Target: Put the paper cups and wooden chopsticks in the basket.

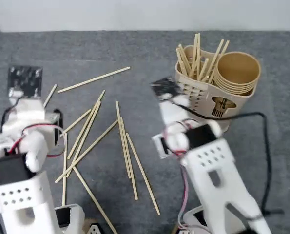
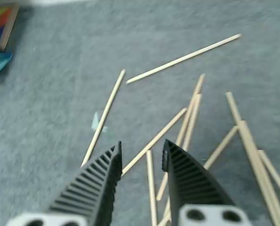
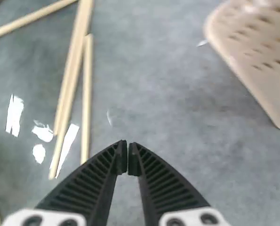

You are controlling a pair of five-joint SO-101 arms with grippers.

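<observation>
Several wooden chopsticks (image 1: 88,129) lie scattered on the grey mat between the two arms, one longer stick (image 1: 93,79) farther back. The beige perforated basket (image 1: 203,95) stands at the back right, holding stacked paper cups (image 1: 238,68) and a bunch of upright chopsticks (image 1: 198,58). My left gripper (image 1: 24,83) hovers at the left edge of the scatter; its wrist view shows it open (image 2: 140,149) above loose chopsticks (image 2: 154,141), holding nothing. My right gripper (image 1: 165,90) is just left of the basket, shut and empty (image 3: 127,147), with chopsticks (image 3: 78,70) and the basket wall (image 3: 257,52) ahead of it.
A black cable (image 1: 266,146) loops over the mat right of the right arm. Coloured flat objects (image 2: 1,33) lie off the mat's far corner. Small white flecks (image 3: 15,115) mark the mat near the right gripper.
</observation>
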